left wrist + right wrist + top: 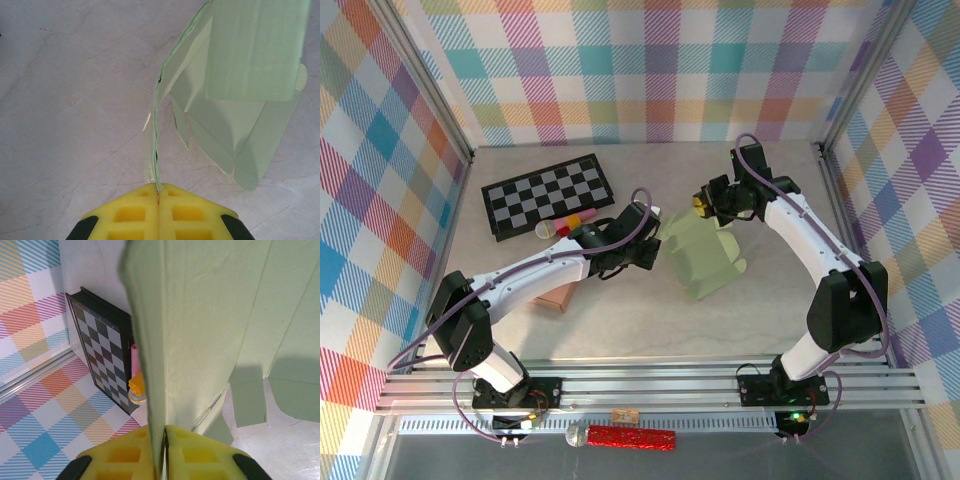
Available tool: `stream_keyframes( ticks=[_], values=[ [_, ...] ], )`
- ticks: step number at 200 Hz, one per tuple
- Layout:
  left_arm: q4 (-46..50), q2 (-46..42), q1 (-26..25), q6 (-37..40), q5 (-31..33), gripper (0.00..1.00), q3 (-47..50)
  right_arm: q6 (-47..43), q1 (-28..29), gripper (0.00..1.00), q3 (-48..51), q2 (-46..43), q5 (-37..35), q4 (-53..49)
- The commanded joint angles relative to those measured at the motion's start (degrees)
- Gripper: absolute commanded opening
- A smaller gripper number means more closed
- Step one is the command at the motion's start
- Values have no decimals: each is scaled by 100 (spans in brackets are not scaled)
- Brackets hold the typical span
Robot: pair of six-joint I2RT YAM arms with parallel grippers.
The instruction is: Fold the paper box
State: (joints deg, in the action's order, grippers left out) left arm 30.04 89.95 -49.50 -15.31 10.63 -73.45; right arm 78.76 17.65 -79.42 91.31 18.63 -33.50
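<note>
The paper box (702, 255) is pale green, partly unfolded, and stands tilted on the marble table between the two arms. My left gripper (657, 240) reaches in from the left. In the left wrist view its yellow fingers (135, 210) are pressed together at the gripper's tip (158, 189), pinching a thin upright edge of the box (240, 95). My right gripper (704, 204) comes in from the back right. In the right wrist view it (165, 432) is closing on a creased panel of the box (200, 315), which rises straight up from between the pads.
A folded black-and-white checkerboard (548, 195) lies at the back left, with a pink and yellow tube (570, 222) at its near edge. A flat brown piece (556, 296) lies under the left forearm. The checkerboard (100, 355) also appears in the right wrist view.
</note>
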Motion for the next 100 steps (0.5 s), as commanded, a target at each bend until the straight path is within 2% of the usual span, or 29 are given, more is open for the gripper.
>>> stream_keyframes(
  ticks=[1, 20, 33, 54, 74, 100],
  values=[
    [73, -179, -87, 90, 131, 0, -184, -117, 41, 11, -79, 36, -118, -75],
    [70, -202, -87, 57, 147, 0, -184, -143, 39, 4, -28, -12, -188, -69],
    [72, -244, -91, -22, 180, 4, -179, -137, 45, 0, 17, -34, -224, -15],
    [22, -441, -78, -219, 158, 25, -178, -38, 45, 0, 254, -127, -277, 373],
    [-47, -714, -53, -511, 17, 41, -156, 256, 55, 0, 778, -324, -337, 1311],
    [-220, -1022, 262, -1238, -585, 50, 1, 578, 124, 0, 1271, -438, -515, 2206]
  ],
)
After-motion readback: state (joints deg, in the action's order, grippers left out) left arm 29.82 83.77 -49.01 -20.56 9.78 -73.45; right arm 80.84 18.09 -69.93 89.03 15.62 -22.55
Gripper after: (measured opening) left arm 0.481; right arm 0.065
